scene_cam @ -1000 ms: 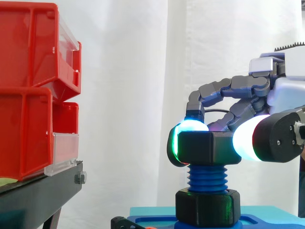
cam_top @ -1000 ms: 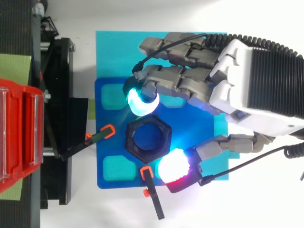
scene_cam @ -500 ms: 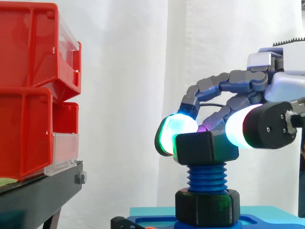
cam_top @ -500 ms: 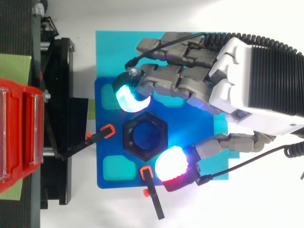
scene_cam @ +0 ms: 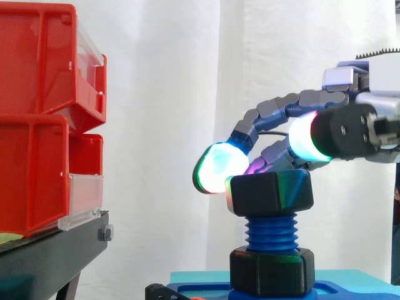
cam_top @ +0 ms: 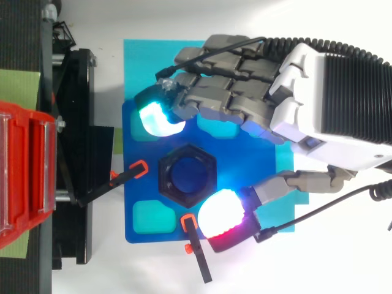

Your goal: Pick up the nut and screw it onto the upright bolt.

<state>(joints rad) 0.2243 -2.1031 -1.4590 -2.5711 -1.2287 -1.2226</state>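
A black hex nut sits tilted on top of the upright blue threaded bolt; from above, the nut shows the bolt's blue end in its bore. A second black nut sits at the bolt's foot on the blue baseplate. My hand reaches in from the right, a little above the nut. Its fingers are spread and stand apart from the nut. One glowing fingertip hangs off the nut's upper left corner, and the thumb pad is beside its near edge.
Two stacked red bins stand on a black stand at the left. Two black clamps with orange tips hold the baseplate. A light blue mat lies under it.
My fingers have let go of the nut and spread outward. The hand has risen slightly. The nut stays on the bolt's top and now sits tilted.
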